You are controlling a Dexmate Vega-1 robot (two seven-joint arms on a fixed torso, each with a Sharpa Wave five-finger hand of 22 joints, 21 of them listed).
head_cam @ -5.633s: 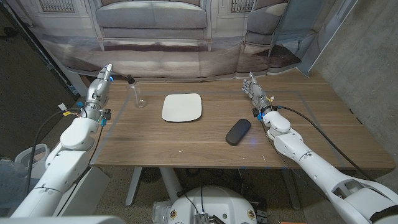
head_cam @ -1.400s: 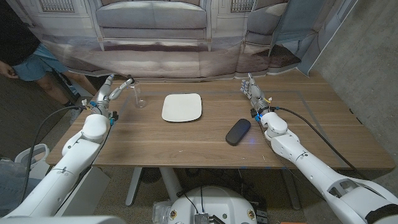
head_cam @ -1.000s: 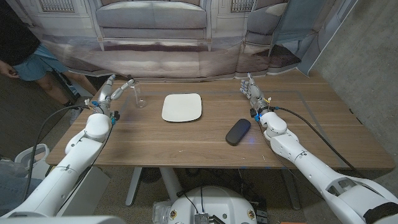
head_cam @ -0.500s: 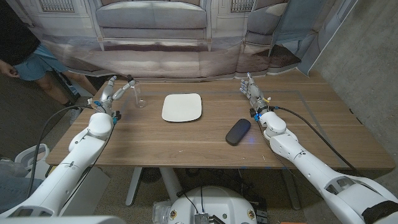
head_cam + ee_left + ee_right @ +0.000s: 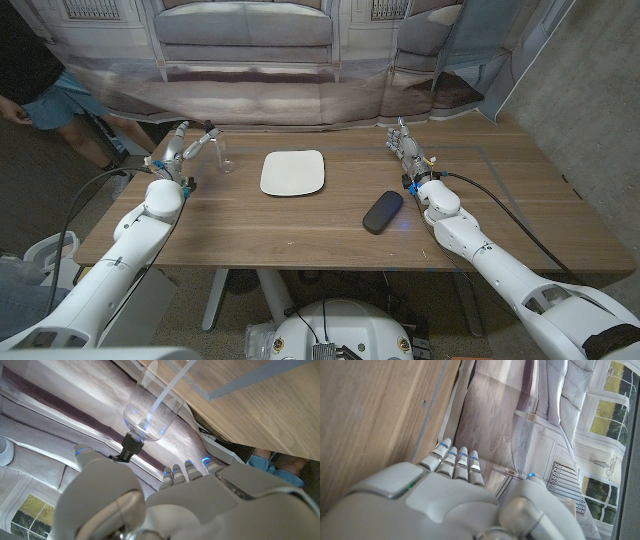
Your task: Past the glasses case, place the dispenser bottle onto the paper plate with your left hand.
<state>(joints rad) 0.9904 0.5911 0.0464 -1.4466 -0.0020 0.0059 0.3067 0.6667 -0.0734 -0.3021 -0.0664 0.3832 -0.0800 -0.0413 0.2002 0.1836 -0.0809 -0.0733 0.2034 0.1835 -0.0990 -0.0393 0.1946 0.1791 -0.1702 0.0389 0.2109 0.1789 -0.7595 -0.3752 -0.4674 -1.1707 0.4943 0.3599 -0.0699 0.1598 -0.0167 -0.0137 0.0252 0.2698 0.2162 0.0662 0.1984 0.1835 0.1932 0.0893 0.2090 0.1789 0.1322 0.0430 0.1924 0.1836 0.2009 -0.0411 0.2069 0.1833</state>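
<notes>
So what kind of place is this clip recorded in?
Probably an indoor test room staged as a home: a printed backdrop of a sofa and windows hangs behind the wooden table, a bare concrete wall stands on one side, and a person waits at the edge.

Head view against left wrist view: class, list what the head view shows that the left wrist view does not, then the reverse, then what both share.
Head view alone: the paper plate mid-table, the dark glasses case nearer the robot's right side, the right hand with fingers up, holding nothing, and a person behind the table's left corner.

Left wrist view alone: the tube inside the clear dispenser bottle, seen close.

Both: the bottle standing on the wooden table, and the left hand near it, not gripping.
</notes>
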